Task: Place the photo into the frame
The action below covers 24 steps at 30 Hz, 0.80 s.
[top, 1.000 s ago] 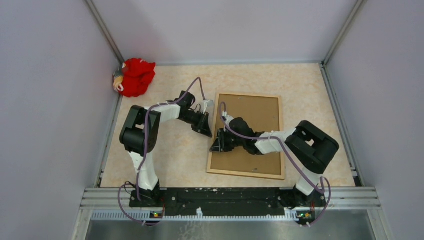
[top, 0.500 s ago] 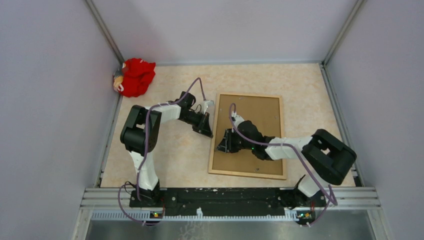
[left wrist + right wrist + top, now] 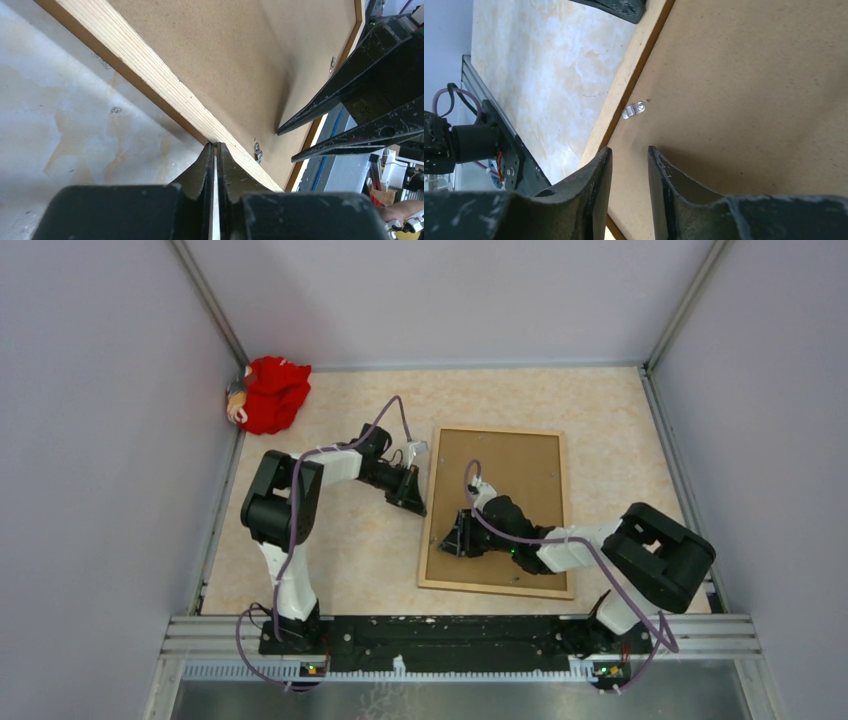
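The frame lies face down on the table, with the brown backing board filling it. The photo is hidden. My left gripper is shut, its tips against the outer side of the frame's left moulding; in the left wrist view the left gripper holds nothing that I can see. My right gripper hovers low over the backing board near the frame's left edge. In the right wrist view the right gripper is open a little and empty, just short of a small metal clip.
A red cloth toy lies in the far left corner. Grey walls close three sides. A metal rail runs along the near edge. Another clip sits on the backing board just inside the frame's left moulding, beside the left fingertips.
My right gripper has moved a little nearer and to the right over the backing board, and its elbow has swung right. The left arm has not moved.
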Each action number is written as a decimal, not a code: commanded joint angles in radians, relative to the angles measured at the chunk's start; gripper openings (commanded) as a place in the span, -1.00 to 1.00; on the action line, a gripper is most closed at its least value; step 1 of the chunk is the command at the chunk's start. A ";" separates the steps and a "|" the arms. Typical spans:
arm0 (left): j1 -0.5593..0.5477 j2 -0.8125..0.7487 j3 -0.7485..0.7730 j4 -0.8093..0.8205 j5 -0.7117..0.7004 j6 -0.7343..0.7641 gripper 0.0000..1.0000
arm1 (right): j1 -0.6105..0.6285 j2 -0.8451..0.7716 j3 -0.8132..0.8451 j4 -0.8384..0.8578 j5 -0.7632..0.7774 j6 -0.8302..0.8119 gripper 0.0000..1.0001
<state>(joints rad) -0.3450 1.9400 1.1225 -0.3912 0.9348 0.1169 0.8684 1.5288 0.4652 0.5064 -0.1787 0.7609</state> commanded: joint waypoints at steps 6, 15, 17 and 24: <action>-0.029 -0.001 -0.063 0.074 0.003 -0.040 -0.86 | 0.050 0.097 0.042 0.080 0.037 0.007 -0.33; -0.032 -0.011 -0.068 0.087 -0.024 -0.049 -0.89 | 0.053 0.107 0.080 0.029 0.111 -0.020 -0.34; -0.032 -0.012 -0.066 0.086 -0.027 -0.048 -0.89 | 0.053 0.110 0.080 0.030 0.115 -0.018 -0.34; -0.033 -0.009 -0.075 0.086 -0.025 -0.046 -0.90 | 0.053 0.149 0.076 0.091 0.080 0.008 -0.36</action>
<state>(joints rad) -0.3500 1.9350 1.0782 -0.3084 0.9600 0.0517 0.9100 1.6215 0.5255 0.5785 -0.1211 0.7715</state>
